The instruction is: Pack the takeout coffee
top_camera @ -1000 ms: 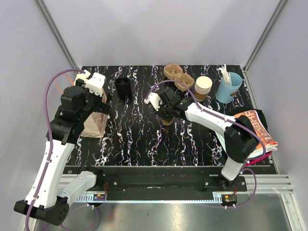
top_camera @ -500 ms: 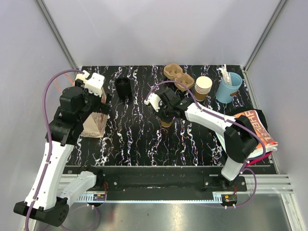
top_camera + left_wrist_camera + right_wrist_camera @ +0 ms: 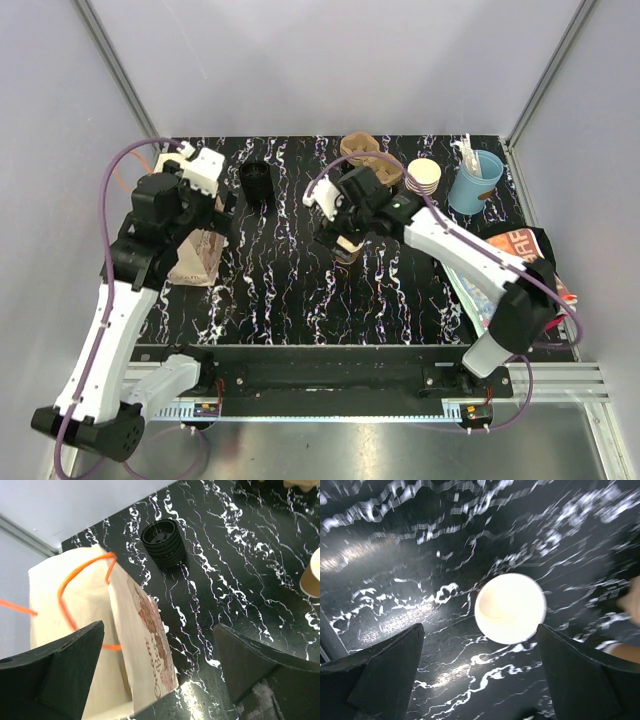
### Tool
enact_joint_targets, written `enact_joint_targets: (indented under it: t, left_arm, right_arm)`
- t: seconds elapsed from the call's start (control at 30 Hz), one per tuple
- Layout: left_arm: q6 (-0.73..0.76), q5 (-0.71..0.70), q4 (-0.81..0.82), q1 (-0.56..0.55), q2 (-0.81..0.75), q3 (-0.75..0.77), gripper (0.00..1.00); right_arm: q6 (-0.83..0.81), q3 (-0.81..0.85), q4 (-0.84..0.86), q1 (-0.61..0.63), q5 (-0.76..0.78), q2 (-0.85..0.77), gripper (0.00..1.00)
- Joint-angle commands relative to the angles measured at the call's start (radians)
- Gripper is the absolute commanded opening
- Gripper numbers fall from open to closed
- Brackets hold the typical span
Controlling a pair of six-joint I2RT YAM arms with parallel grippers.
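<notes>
The takeout coffee's tan paper cup (image 3: 347, 247) stands upright and uncovered on the black marble table, its pale inside (image 3: 510, 608) facing up. My right gripper (image 3: 342, 218) hovers just above it, open (image 3: 480, 680), and the cup sits apart from both fingers. A stack of black lids (image 3: 257, 180) stands at the back left, also in the left wrist view (image 3: 162, 542). My left gripper (image 3: 214, 198) is open (image 3: 160, 672) over the mouth of a paper bag (image 3: 85, 615) with orange handles.
The paper bag (image 3: 196, 256) lies at the left edge. At the back stand a brown cup carrier (image 3: 360, 148), a stack of nested tan cups (image 3: 423, 177) and a light blue cup (image 3: 474, 183). A red-and-white packet (image 3: 520, 250) lies at the right.
My right gripper has opened, let go of the cup and lifted away toward the back. The cup stays standing. My left arm has shifted slightly.
</notes>
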Motion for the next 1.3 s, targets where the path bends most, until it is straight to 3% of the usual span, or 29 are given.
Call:
enact_joint_targets:
  t: [0.0, 0.23, 0.6, 0.93, 1.03, 1.27]
  left_arm:
    - [0.062, 0.046, 0.019, 0.004, 0.087, 0.056, 0.99]
    - [0.116, 0.068, 0.028, -0.010, 0.299, 0.168, 0.99]
    - [0.154, -0.144, 0.056, -0.151, 0.578, 0.340, 0.99]
    - [0.188, -0.239, 0.037, -0.143, 0.976, 0.585, 0.98]
    - [0.175, -0.212, -0.016, -0.114, 1.079, 0.699, 0.89]
    - [0.177, -0.137, -0.090, -0.055, 1.236, 0.909, 0.86]
  right_arm:
    - [-0.067, 0.082, -0.060, 0.010, -0.008, -0.145, 1.00]
    - [-0.096, 0.054, -0.023, -0.011, 0.052, -0.277, 1.00]
    - [-0.036, -0.033, 0.110, -0.148, 0.044, -0.380, 1.00]
    - [0.017, -0.105, 0.207, -0.212, 0.114, -0.359, 1.00]
    - [0.019, -0.119, 0.219, -0.219, 0.116, -0.363, 1.00]
    - [0.014, -0.139, 0.233, -0.222, 0.124, -0.362, 1.00]
